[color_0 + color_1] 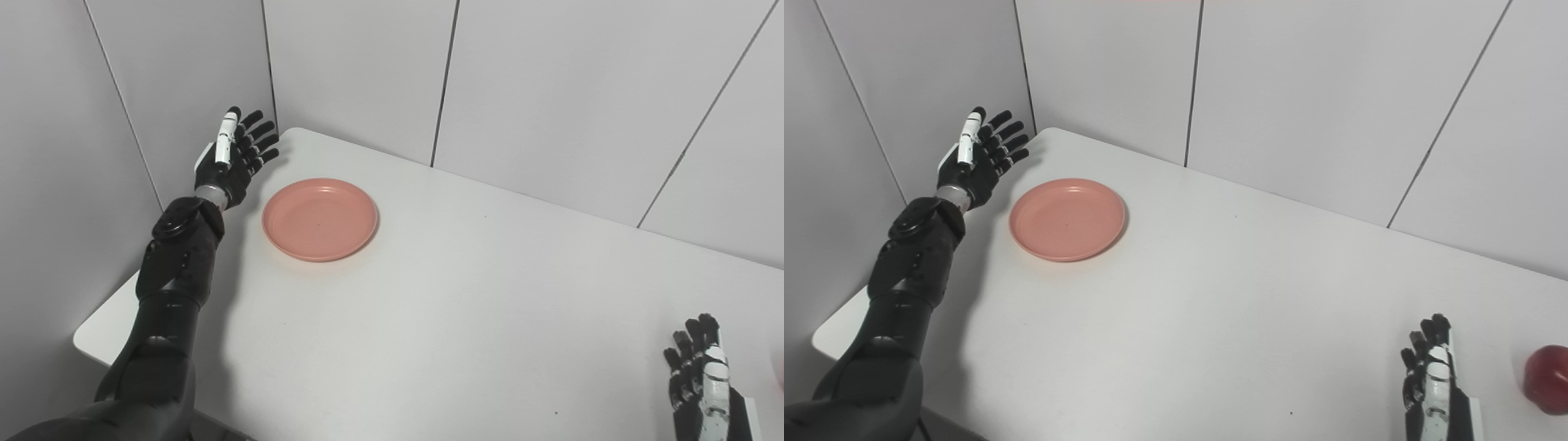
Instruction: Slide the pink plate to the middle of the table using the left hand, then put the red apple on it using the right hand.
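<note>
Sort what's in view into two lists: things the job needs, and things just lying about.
Needed for the job:
pink plate, empty, near the table's far left corner
red apple, at the right edge
left hand, open, beside the plate
right hand, open, left of the apple

Lying about:
nothing loose; only the white table

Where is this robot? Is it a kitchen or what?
Probably not a kitchen. It looks like a test booth or lab corner: a bare white table pushed against plain grey wall panels, with only a pink plate and a red apple set out for practice.
</note>
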Action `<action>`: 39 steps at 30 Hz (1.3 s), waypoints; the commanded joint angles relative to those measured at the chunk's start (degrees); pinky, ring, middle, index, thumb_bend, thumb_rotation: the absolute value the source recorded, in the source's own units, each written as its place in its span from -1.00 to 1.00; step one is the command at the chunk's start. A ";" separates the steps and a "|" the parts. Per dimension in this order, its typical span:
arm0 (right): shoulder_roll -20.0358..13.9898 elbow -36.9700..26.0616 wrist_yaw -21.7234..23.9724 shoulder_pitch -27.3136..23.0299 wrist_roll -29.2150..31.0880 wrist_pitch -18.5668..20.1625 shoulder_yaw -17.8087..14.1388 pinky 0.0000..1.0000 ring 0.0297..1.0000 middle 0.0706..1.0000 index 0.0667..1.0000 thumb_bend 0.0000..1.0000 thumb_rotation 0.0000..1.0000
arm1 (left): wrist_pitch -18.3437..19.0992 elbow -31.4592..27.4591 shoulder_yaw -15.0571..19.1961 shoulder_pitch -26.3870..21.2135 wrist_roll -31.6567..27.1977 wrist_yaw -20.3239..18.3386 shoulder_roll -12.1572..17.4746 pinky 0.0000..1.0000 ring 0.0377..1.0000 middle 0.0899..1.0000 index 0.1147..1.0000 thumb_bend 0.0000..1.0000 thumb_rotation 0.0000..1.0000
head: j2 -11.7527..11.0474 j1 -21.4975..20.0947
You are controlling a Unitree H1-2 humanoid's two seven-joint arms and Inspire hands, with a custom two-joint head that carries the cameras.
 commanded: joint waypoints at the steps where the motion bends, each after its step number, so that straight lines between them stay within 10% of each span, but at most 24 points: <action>1: -0.21 -2.45 0.27 -1.43 0.61 0.07 -0.31 1.00 1.00 1.00 1.00 -0.76 1.00 | -2.53 -0.47 0.35 -2.66 -0.16 -0.51 2.39 0.69 0.69 0.68 0.64 -0.32 1.00 | 0.13 -0.02; 39: -0.26 -3.89 0.14 -1.14 0.95 1.46 -0.33 1.00 1.00 1.00 1.00 -0.77 1.00 | -9.07 12.88 -0.13 -3.06 -0.93 -4.60 1.50 0.67 0.66 0.67 0.64 -0.30 1.00 | 0.87 0.07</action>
